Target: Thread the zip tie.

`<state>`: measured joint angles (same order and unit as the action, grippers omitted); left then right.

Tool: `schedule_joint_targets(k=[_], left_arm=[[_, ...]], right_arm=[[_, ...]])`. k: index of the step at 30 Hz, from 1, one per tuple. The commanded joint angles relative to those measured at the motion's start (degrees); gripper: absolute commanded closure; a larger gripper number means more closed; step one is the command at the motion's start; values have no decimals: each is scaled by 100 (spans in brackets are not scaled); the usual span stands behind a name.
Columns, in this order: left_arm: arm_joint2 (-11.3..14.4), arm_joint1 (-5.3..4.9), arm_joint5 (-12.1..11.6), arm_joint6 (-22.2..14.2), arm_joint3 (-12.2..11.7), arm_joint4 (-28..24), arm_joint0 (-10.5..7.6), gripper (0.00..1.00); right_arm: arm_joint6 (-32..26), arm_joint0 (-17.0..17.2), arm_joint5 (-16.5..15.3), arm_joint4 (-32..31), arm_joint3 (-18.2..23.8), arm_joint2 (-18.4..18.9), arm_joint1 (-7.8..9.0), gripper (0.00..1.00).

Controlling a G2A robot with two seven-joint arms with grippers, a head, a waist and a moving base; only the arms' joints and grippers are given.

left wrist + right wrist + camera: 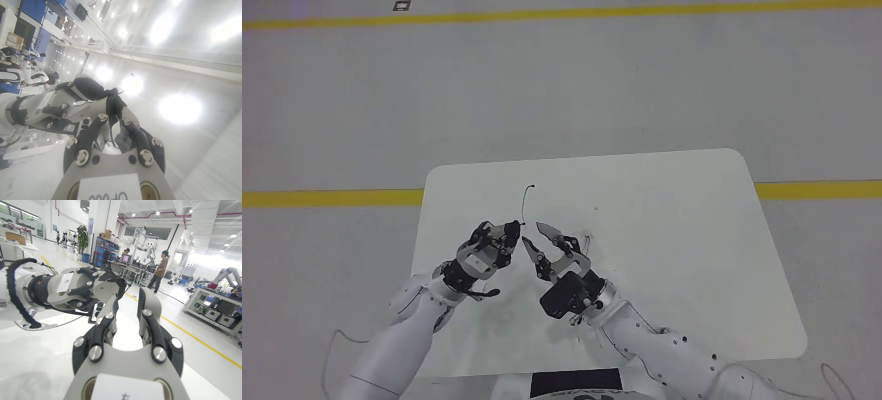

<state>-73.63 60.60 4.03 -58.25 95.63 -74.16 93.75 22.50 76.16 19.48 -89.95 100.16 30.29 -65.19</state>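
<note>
The left gripper (512, 233) is positioned over the near left area of the table (672, 200), with its arm angled in from the near left corner. Its fingers are clamped on one end of the black zip tie (525, 205), which projects from the fingertips toward the far edge. The right gripper (533, 234) sits just beside it, aimed toward the far left corner, fingers spread with nothing between them.

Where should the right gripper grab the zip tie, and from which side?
Take the free strap of the zip tie, between the left gripper, which is shut on one end, and the small dark tip. The strap sticks out thin and nearly straight from that grip. So bring the open right gripper in sideways from its own side, fingers straddling the strap, probably nearer the tip.
</note>
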Motion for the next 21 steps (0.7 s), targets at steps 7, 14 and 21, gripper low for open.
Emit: schedule_joint_targets(k=[7, 14, 21], left_arm=[[-6, 12, 27, -5, -2, -13, 13, 100], [-7, 14, 33, -8, -4, -11, 13, 100], [-7, 14, 33, -8, -4, -11, 13, 100]], right_arm=[[-2, -41, 0, 0, 5, -31, -7, 76], [-22, -86, 0, 0, -6, -54, -20, 77], [-37, -133, 0, 0, -43, -82, -51, 80]])
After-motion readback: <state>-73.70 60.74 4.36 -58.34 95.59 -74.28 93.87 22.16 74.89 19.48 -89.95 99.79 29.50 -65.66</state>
